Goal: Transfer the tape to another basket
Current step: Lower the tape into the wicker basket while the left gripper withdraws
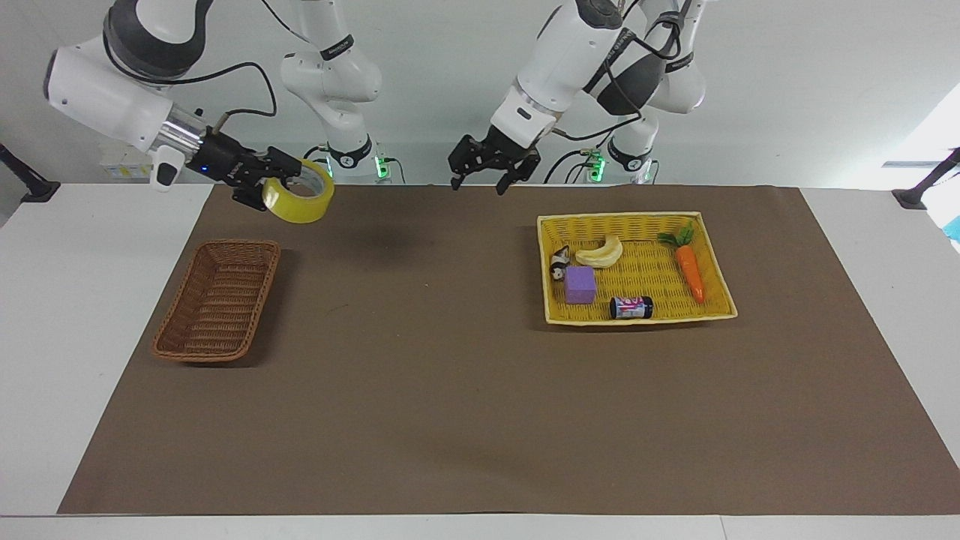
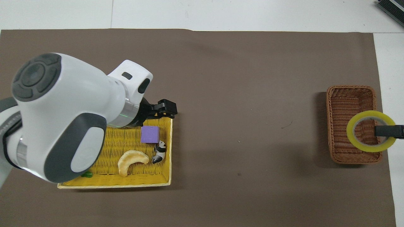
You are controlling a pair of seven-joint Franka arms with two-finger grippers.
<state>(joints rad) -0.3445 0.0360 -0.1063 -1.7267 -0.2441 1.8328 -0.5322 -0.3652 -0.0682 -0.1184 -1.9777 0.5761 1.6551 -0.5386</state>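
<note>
My right gripper [image 1: 271, 187] is shut on the wall of the yellow tape roll [image 1: 301, 208] and holds it up in the air, its hole facing upward. In the overhead view the tape [image 2: 351, 132] and the right gripper [image 2: 377, 131] lie over the outer long side of the brown wicker basket [image 2: 342, 104]. The facing view shows the tape well above the basket [image 1: 217, 300], not touching it. The basket looks empty. My left gripper [image 1: 478, 180] is open and empty, raised beside the yellow tray-basket; it also shows in the overhead view [image 2: 169, 110].
The yellow tray-basket [image 1: 637, 217] toward the left arm's end holds a banana [image 1: 600, 253], a carrot [image 1: 690, 274], a purple block [image 1: 580, 285], a small can [image 1: 630, 307] and a panda toy [image 1: 559, 264]. A brown mat [image 1: 450, 390] covers the table.
</note>
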